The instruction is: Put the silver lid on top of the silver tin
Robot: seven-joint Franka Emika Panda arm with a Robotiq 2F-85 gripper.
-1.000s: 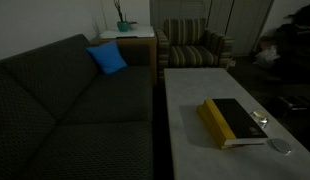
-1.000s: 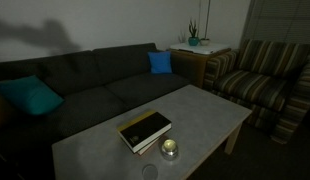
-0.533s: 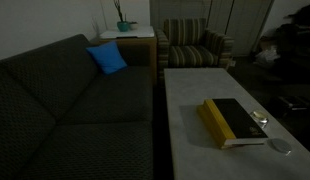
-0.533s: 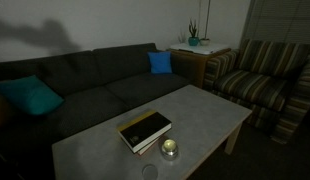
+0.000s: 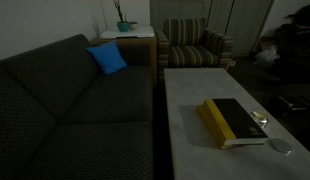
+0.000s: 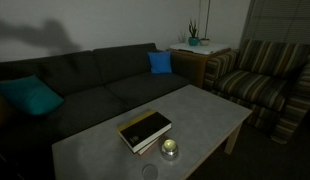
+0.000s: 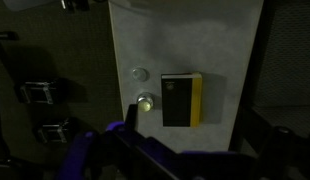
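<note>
In an exterior view, the small flat round silver lid (image 5: 280, 146) lies on the low pale grey table (image 5: 190, 100). It is close to the near corner, on the side away from the dark sofa (image 5: 65, 100). The shallow round shiny silver tin (image 5: 259, 119) stands just beside the thick black-and-yellow book (image 5: 233, 122), between the book and that long edge. Lid and tin are near each other but apart.

In an exterior view from across the table, the tin (image 6: 170, 149) gleams near the front edge beside the book (image 6: 145, 130). The lid (image 6: 148, 171) is only a dim spot at that edge. The room is dark, with a striped armchair (image 6: 260, 80) past the far corner.

In the wrist view the gripper (image 7: 130, 135) is a purple blur at the bottom, and its fingers are spread. Lid (image 7: 140, 73) and tin (image 7: 146, 102) both rest on the table.

I judge the lid to be light, stiff, thin and slippery on this smooth top. Because it lies flat, it is best pinched across its rim, with the fingertips down at the surface. The light tin may slide when the lid is set on it.
</note>
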